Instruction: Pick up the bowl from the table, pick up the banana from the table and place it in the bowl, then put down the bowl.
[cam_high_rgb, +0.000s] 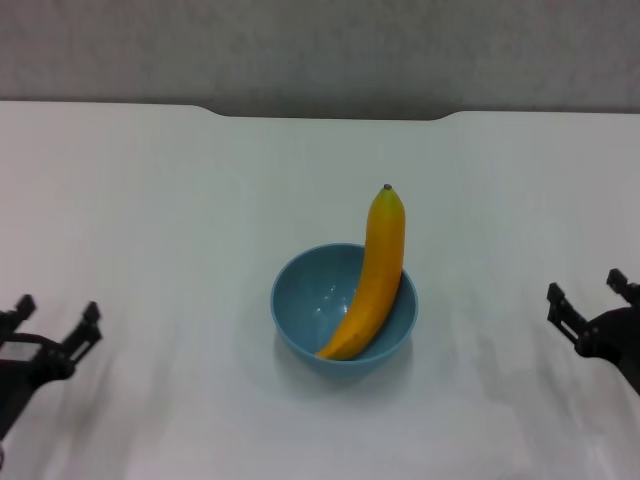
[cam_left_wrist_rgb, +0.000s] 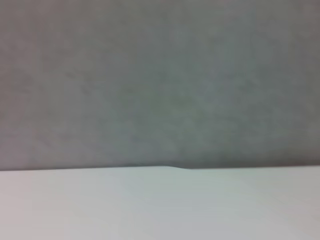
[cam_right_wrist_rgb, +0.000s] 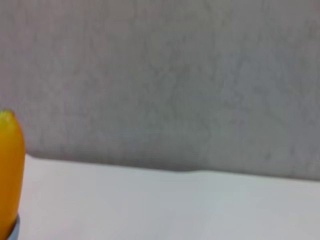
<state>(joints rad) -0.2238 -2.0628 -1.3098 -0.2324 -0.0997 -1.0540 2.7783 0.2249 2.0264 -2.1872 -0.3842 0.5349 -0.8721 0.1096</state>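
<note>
The light-blue bowl (cam_high_rgb: 343, 310) stands on the white table (cam_high_rgb: 150, 220) near the middle. The yellow-orange banana (cam_high_rgb: 372, 272) lies in it, one end on the bowl's floor, the dark-tipped end sticking out over the far rim. In the right wrist view the banana (cam_right_wrist_rgb: 10, 175) shows at the edge above a sliver of the bowl (cam_right_wrist_rgb: 15, 230). My left gripper (cam_high_rgb: 55, 325) hangs open at the near left, far from the bowl. My right gripper (cam_high_rgb: 590, 300) is open at the near right, also apart from it. Neither holds anything.
The table's far edge has a shallow notch (cam_high_rgb: 325, 112) with a grey wall (cam_high_rgb: 320, 45) behind it. The left wrist view shows only the table (cam_left_wrist_rgb: 160, 205) and the wall (cam_left_wrist_rgb: 160, 80).
</note>
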